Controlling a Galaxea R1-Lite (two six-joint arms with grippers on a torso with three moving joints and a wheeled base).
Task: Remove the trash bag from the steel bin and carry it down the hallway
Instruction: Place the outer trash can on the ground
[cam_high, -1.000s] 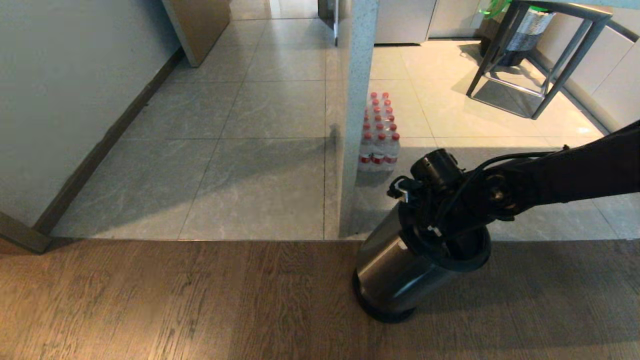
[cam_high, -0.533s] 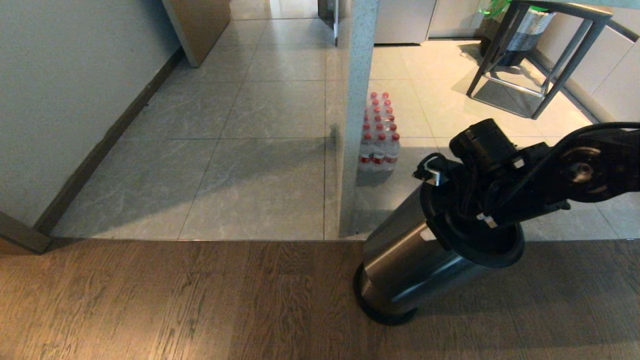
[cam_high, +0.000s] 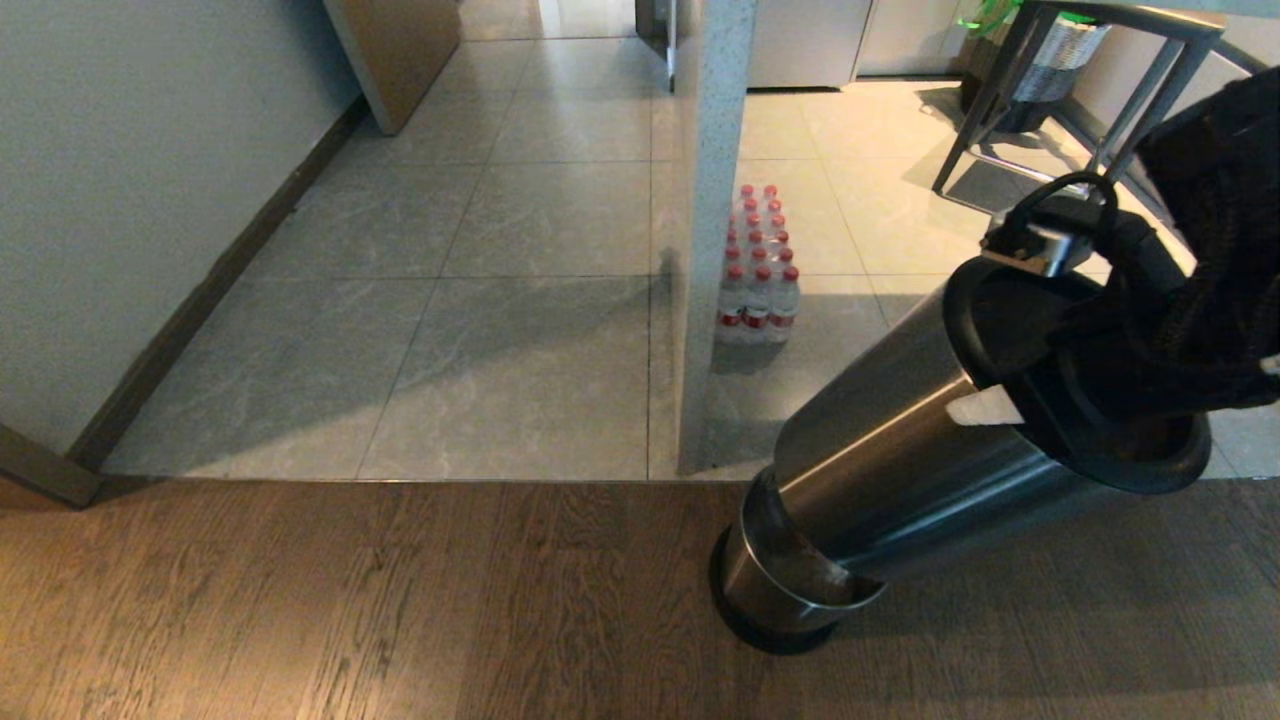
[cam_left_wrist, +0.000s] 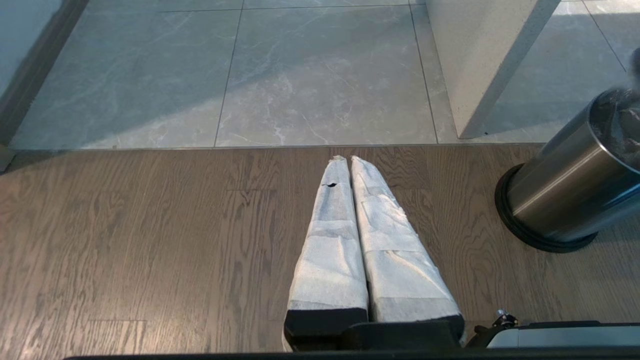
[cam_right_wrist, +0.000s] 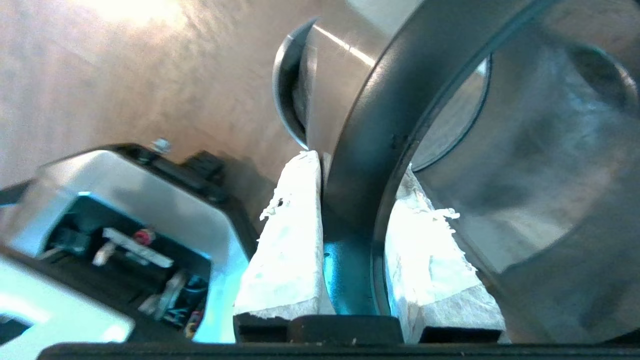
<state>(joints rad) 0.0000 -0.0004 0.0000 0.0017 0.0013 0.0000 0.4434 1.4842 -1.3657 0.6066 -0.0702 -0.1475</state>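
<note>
You see the steel bin (cam_high: 900, 470): brushed silver, black rim ring, black base. Right gripper (cam_right_wrist: 350, 210): white-wrapped fingers. Left gripper (cam_left_wrist: 350, 165): the same white wrap. Near floor (cam_high: 350, 600): brown wood grain. Far tiles (cam_high: 520, 300): veined grey-beige. Bottle pack (cam_high: 757, 265): clear, red caps.

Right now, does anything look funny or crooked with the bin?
Yes. The right gripper is clamped on the black rim, not on a bag, and the steel outer sleeve is lifting off tilted while the lower can stays on the wooden floor. A clear trash bag is visible in the lower can.
</note>
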